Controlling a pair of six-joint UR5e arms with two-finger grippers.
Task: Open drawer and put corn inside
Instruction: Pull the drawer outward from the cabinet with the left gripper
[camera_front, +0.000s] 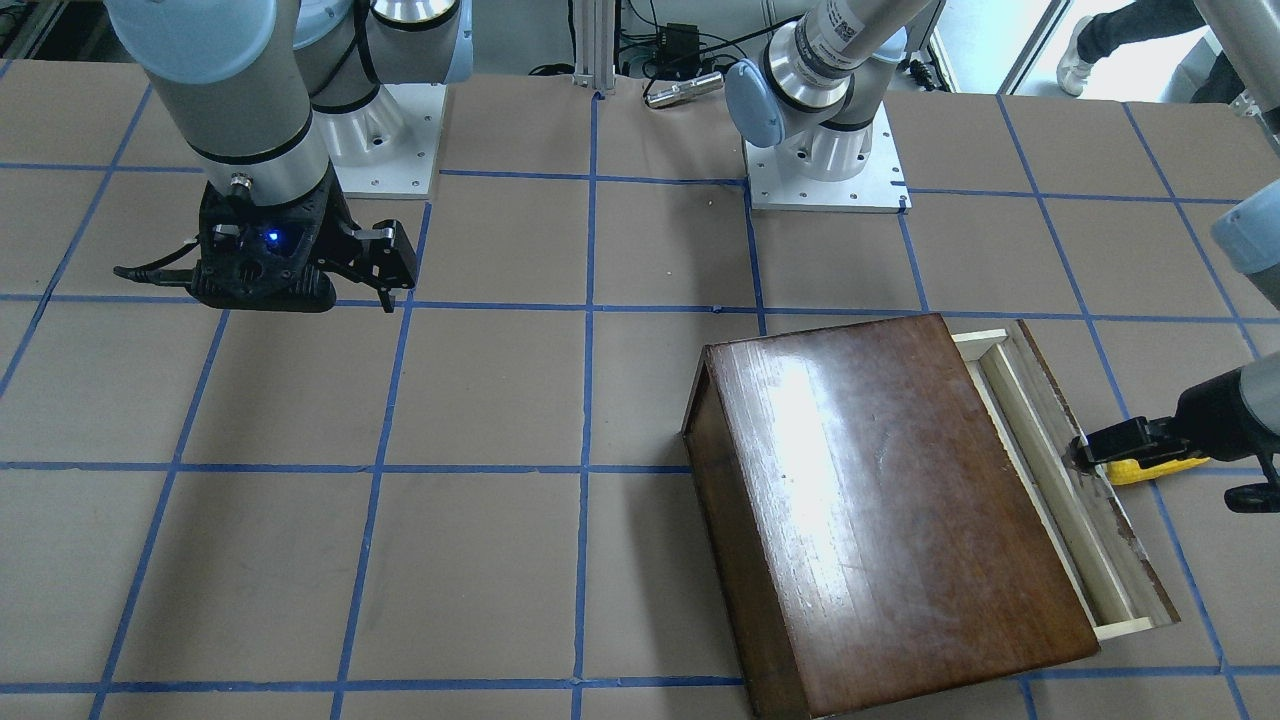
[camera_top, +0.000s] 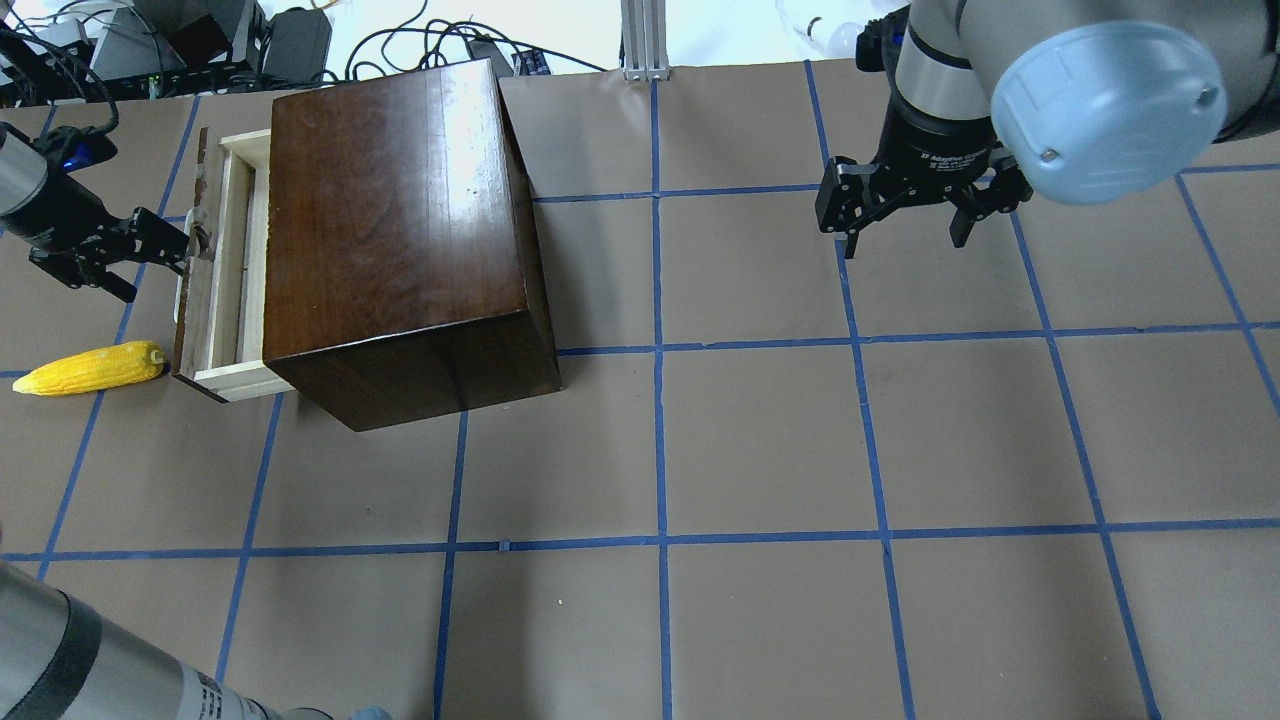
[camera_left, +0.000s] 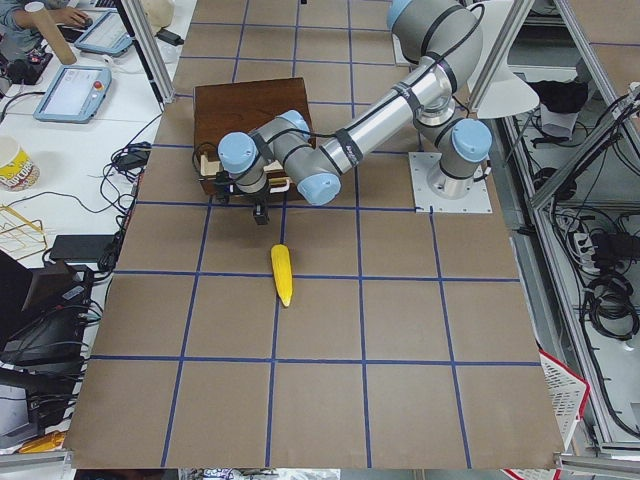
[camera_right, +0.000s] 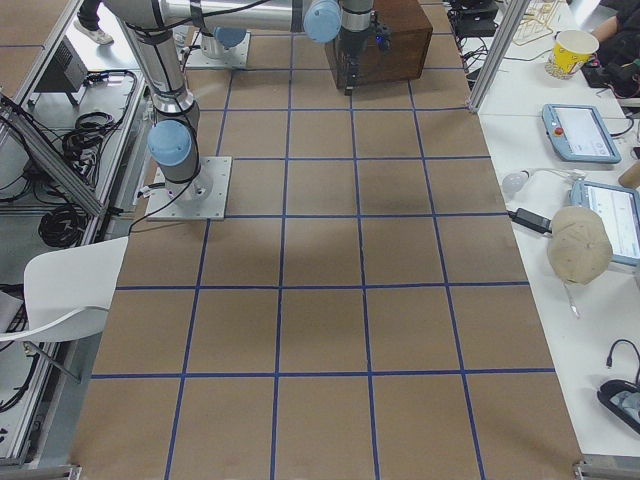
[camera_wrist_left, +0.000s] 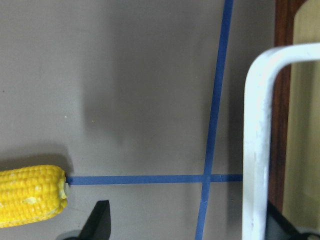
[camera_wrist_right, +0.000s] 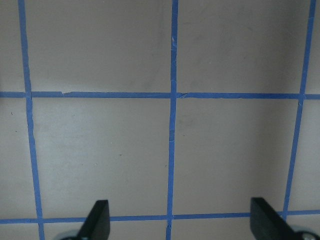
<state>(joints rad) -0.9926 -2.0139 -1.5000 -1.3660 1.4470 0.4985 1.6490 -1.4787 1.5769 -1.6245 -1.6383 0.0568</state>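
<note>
Left hand (camera_top: 158, 270) is open, its fingers straddling the white handle (camera_wrist_left: 257, 145) to tug the drawer (camera_top: 232, 250), which is part-way out; corn (camera_top: 90, 368) lies on the table (camera_top: 760, 440) beside the drawer front, and the right hand (camera_top: 905, 240) idles open, well apart.

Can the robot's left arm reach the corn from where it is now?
Probably yes. The corn lies uncovered on the table, just outside the part-open drawer and near the left gripper. The fingers are open at the drawer's handle. Nothing stands between gripper and corn.
</note>
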